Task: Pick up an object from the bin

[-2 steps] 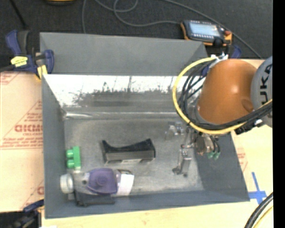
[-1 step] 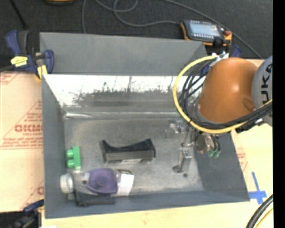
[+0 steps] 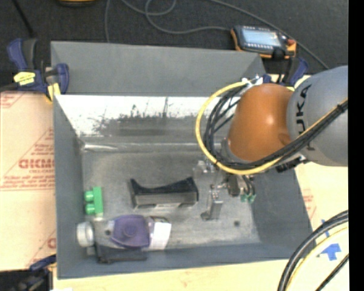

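At the middle of the grey metal bin's [image 3: 139, 111] floor, a black wedge-shaped plastic piece [image 3: 164, 193] is seen lying flat. Its long axis is laid roughly left to right, parallel to the bin's back wall, with the taller end turned to the right. Just beside that right end, and low over the floor, the metal gripper [image 3: 212, 210] is found. So the wedge lies directly to the left of the jaws, near but apparently not between them, and nothing can be made out in their grasp. Whether the jaws stand wide or narrow cannot be told from this angle.

A short shift leftward along the wedge's length is judged to be what a grasp here would call for, with the jaws set across its narrow width.

Further out, a small bright green block [image 3: 94, 202] is seen by the left wall. Toward the front left corner lies a white bottle-like item with a purple top [image 3: 130, 232] and a silver cap [image 3: 85, 233], with a flat black piece [image 3: 118, 254] touching it at the front wall. These are well apart from the gripper, and nothing is seen to block the way. Above it all, the arm's orange cover [image 3: 258, 123] and looped cables [image 3: 201, 123] hang over the right side.
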You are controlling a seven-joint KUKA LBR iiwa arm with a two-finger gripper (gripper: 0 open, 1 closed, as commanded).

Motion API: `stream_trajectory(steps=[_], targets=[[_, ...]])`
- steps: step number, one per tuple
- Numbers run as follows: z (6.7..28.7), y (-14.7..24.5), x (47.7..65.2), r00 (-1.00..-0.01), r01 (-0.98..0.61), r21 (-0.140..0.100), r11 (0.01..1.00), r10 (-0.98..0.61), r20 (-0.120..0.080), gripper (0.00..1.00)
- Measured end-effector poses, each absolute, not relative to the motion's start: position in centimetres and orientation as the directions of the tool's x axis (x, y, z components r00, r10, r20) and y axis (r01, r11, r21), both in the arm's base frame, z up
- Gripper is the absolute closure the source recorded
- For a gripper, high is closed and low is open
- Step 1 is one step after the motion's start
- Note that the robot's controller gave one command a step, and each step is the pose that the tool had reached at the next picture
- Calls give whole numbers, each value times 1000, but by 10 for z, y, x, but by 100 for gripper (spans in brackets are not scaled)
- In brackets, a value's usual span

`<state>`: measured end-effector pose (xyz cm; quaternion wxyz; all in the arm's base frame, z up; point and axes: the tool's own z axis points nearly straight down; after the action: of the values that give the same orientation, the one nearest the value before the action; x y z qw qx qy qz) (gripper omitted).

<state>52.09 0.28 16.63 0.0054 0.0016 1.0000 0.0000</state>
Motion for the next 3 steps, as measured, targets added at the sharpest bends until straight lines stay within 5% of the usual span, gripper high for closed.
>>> stream_trajectory(steps=[1,2,3], targets=[[138,36,514,-999,-53,-1,999,-53,4,0],[121,61,566,-997,-74,1,997,-74,-4,0],[83,24,572,-999,-43,0,999,-43,1,100]])
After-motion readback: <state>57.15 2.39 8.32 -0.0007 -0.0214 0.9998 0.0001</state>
